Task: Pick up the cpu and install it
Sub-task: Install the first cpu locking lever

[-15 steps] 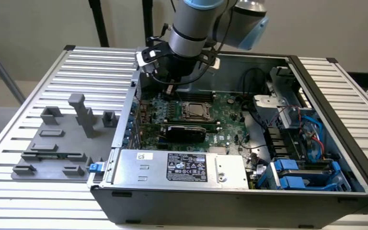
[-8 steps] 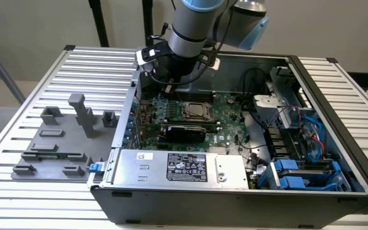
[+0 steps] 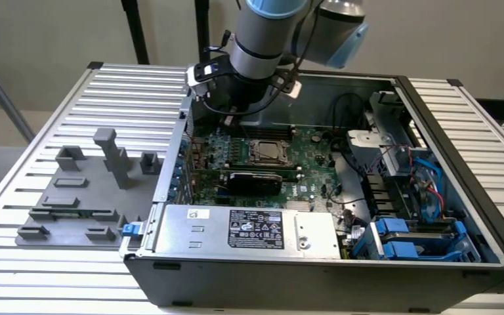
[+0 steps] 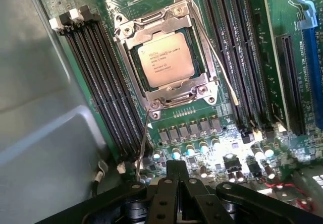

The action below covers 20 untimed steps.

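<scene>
Atop the slatted table (image 3: 33, 269), cpu (image 4: 166, 60) seems socketed.

Setting: robotics lab bench, laid out as a PC-assembly test cell. Evidence: work table (image 3: 42, 105) built of ribbed aluminium profile slats. On it is an open desktop computer case (image 3: 322, 279) with a robot arm (image 3: 265, 33) above it. The motherboard (image 3: 309, 141) is exposed, with the cpu (image 4: 166, 60) sitting in its socket. Power-supply box (image 3: 252, 228) and blue drive caddies (image 3: 409, 243) are in the case. A grey fixture block (image 3: 77, 203) with slots and posts lies on the table, at the exterior view's left of the case. Behind are black stand poles (image 3: 134, 26) and a plain beige wall (image 3: 33, 33).
</scene>
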Motion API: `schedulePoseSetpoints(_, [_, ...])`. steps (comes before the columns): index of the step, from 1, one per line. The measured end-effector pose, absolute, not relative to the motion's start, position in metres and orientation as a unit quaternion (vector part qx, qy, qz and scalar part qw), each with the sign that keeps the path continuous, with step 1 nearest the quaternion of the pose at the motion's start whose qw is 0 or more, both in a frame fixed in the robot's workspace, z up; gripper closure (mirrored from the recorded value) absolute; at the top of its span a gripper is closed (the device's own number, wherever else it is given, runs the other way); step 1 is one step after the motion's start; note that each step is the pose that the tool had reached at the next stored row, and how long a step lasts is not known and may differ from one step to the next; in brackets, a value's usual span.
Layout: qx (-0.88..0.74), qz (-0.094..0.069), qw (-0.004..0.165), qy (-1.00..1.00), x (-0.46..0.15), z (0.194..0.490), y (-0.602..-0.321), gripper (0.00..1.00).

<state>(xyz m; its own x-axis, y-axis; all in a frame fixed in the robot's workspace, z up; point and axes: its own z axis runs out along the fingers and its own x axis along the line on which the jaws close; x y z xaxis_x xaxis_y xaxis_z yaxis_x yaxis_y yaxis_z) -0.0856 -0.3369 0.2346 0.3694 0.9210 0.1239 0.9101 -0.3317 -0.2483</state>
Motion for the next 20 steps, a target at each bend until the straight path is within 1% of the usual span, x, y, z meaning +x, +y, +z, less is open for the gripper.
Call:
schedulePoseSetpoints(9, [-0.825, -0.011, 0.178, -0.537, -0.0873, 0.2346, -0.3369, 0.89])
schedulePoseSetpoints(11, [-0.828, -0.017, 0.184, -0.53, -0.0876, 0.2346, -0.3369, 0.89])
schedulePoseSetpoints(15, [-0.835, -0.025, 0.192, -0.515, -0.0885, 0.2366, -0.3369, 0.89])
schedulePoseSetpoints(20, [-0.849, -0.032, 0.192, -0.492, -0.0885, 0.2383, -0.3369, 0.89])
